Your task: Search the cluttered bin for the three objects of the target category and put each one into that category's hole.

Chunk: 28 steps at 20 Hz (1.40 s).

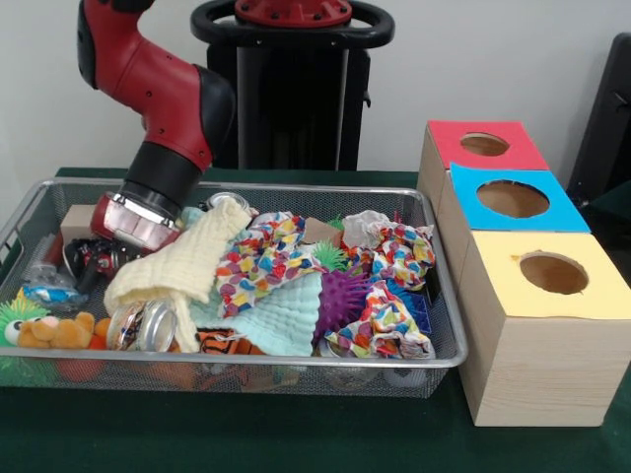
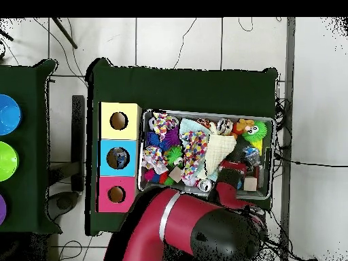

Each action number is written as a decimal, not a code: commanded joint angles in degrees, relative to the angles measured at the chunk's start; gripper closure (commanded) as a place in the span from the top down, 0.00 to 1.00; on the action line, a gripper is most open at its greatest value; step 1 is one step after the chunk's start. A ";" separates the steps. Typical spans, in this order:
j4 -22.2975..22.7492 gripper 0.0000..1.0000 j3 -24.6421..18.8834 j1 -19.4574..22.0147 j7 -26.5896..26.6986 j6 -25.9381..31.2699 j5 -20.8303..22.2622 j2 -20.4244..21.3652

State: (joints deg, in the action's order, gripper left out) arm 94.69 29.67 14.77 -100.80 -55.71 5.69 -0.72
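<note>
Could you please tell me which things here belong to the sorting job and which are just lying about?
Job: bin; blue-labelled bottle; blue box's hole; gripper, down in the bin.

Lying about: can; yellow cloth; purple spiky ball; plush toy; red box; yellow box.

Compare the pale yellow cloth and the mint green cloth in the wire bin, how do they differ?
The pale yellow cloth lies heaped, running from beside the arm's wrist down to a metal can; the mint green cloth lies lower and flatter, nearer the bin's front rim. The yellow one lies next to the gripper; the green one lies apart from it, beside a purple spiky ball. Both are plain and textured.
</note>
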 commanded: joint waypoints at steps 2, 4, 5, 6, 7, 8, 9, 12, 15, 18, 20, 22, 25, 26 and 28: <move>-8.20 1.00 -2.06 -1.11 -1.14 0.91 0.47 -4.62; -7.57 1.00 -1.68 -1.18 -1.65 0.90 0.28 -5.08; -7.28 1.00 -1.44 -1.42 -1.81 1.36 0.26 -4.95; -7.05 1.00 -1.34 -1.61 -2.12 2.59 0.36 -4.67; -6.68 1.00 -1.27 -1.81 -2.48 4.17 0.47 -4.09; -5.89 1.00 -1.07 -2.15 -2.91 6.09 0.37 -3.16; -4.67 1.00 -0.62 -2.74 -3.11 8.11 -0.15 -1.95; -0.25 1.00 0.91 -4.56 -4.15 15.48 -0.30 3.95; 1.95 1.00 2.13 -5.18 -4.97 19.65 0.59 7.89; 3.60 1.00 2.93 -5.13 -6.08 22.36 2.75 10.90; 4.20 1.00 3.20 -5.19 -6.32 23.99 3.37 12.28; 4.92 1.00 3.90 -5.39 -6.50 24.82 3.55 13.39; 5.58 1.00 4.43 -5.31 -6.75 26.10 4.28 15.29; 5.52 1.00 4.45 -5.17 -6.78 26.05 4.09 15.16; 4.46 1.00 3.98 -4.37 -6.79 25.51 4.02 14.10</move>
State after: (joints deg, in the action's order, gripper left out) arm 98.55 36.77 9.63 -100.80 -32.99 8.03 11.48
